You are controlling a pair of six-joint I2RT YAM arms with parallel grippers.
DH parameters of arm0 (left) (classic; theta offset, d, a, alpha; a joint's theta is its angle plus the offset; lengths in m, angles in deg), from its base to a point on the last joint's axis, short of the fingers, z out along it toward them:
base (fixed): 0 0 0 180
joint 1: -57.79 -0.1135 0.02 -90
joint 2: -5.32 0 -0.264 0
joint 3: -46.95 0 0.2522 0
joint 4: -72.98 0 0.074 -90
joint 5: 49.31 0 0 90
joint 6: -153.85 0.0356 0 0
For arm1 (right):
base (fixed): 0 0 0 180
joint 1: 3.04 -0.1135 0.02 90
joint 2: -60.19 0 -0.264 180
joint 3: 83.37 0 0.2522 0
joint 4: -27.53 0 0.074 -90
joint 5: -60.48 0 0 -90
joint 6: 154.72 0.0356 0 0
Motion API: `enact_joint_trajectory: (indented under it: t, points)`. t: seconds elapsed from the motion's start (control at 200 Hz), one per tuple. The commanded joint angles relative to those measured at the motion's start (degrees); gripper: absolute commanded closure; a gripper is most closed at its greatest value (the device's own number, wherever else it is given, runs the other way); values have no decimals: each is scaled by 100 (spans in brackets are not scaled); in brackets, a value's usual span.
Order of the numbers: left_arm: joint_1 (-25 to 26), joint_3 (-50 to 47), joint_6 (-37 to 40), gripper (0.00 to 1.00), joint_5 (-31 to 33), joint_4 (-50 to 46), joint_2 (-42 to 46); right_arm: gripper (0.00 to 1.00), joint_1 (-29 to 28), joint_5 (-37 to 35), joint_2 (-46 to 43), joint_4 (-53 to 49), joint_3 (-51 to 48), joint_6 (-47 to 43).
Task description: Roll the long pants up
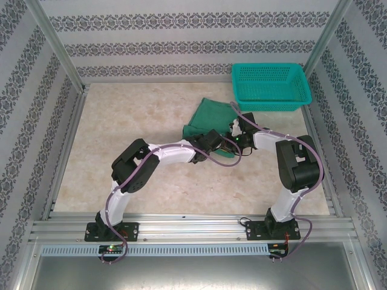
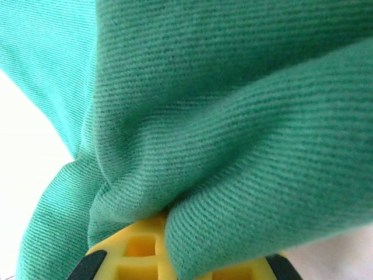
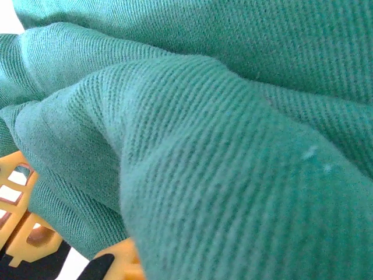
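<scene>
From above, I see the long pants (image 1: 208, 115) lying as a crumpled heap in the far middle of the table (image 1: 121, 115), just left of the teal basket (image 1: 272, 84) and near its near-left corner. The heap is not stretched out. Its longer side runs roughly from near-left to far-right, and one pointed corner aims at the far wall. I cannot tell which end is the waist or where the legs lie.

Both arms reach inward and meet at the near edge of the cloth. The left gripper (image 1: 213, 139) is on the near-left side and the right gripper (image 1: 237, 128) on the near-right, close together.

The overhead view gives me the layout but hides the jaws. The wrist cameras give the reverse. On the left wrist, ribbed green folds gather down onto the yellow fingers (image 2: 140, 248), which are pressed together and pinch the cloth. On the right wrist, a thick fold bulges over the orange-yellow fingers (image 3: 17, 192), which are also closed, with the fabric caught between them.
</scene>
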Motion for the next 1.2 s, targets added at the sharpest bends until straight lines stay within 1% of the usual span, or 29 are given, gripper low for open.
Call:
enact_joint_trajectory:
  t: [0.0, 0.065, 0.205, 0.315, 0.355, 0.435, 0.64, 0.734, 0.784, 0.814, 0.874, 0.934, 1.014, 1.119, 1.194]
  points:
    - [97, -277, -385, 100, -381, -844, 273, 100, -33, -329, 179, -597, -252, 17]
    - [301, -489, -754, 100, -608, -1259, 440, 100, -20, -411, 187, -694, -189, -6]
    - [1173, -1082, -1545, 100, -921, -1770, 778, 100, 27, -619, 245, -975, 89, -115]
    - [1811, -1191, -2047, 100, -1101, -2070, 866, 100, 80, -727, 330, -1131, 344, -151]
    - [1951, -1152, -2147, 100, -1117, -2150, 848, 100, 92, -737, 373, -1164, 439, -154]
    - [2059, -1007, -2296, 100, -1164, -2319, 798, 100, 107, -743, 466, -1236, 620, -181]
    - [2047, -427, -2113, 100, -1390, -2747, 815, 100, 101, -790, 524, -1362, 876, -213]
    - [1943, -108, -2078, 100, -1802, -2948, 802, 100, 136, -759, 368, -1372, 907, -204]
    - [1895, 47, -2083, 100, -2037, -3095, 789, 93, 157, -775, 236, -1407, 939, -225]
    - [1847, 138, -2127, 100, -2202, -3194, 794, 87, 176, -824, 143, -1451, 962, -230]
    - [1685, 277, -2249, 100, -2803, -3306, 844, 70, 240, -875, -50, -1492, 999, -227]
    - [1479, 370, -2410, 100, -3397, -3364, 899, 62, 337, -934, -277, -1496, 1008, -168]
    - [1261, 415, -2546, 100, -4068, -3392, 1031, 57, 477, -1109, -619, -1420, 921, -26]
    - [980, 427, -2748, 100, -4802, -3366, 1225, 56, 691, -1239, -998, -1378, 832, 65]
    - [775, 408, -2918, 100, -5386, -3319, 1318, 56, 750, -1396, -1104, -1587, 932, 24]
